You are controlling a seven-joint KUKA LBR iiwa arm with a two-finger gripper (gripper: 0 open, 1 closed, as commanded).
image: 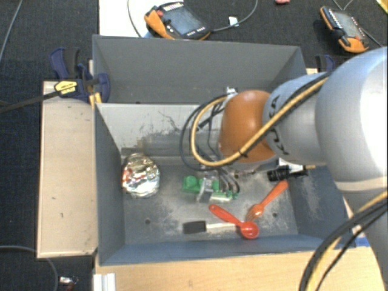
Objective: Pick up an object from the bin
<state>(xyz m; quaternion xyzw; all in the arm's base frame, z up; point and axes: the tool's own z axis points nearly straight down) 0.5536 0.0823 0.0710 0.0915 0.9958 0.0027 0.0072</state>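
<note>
A robotics lab: a robot arm (339, 120) over a grey metal bin (194, 71), orange handheld units (176, 22) on dark carpet.

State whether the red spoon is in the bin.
In: the red spoon lies flat on the bin's floor, near its front wall.

Level: bright and even across the bin (194, 71).
Source: overhead, since the top of the arm (357, 120) is the palest area.
Glare: white glints on the crumpled foil ball (139, 176); soft sheen on the orange cover (242, 123).
Shadows: soft-edged, on the bin floor beneath the arm.
</note>
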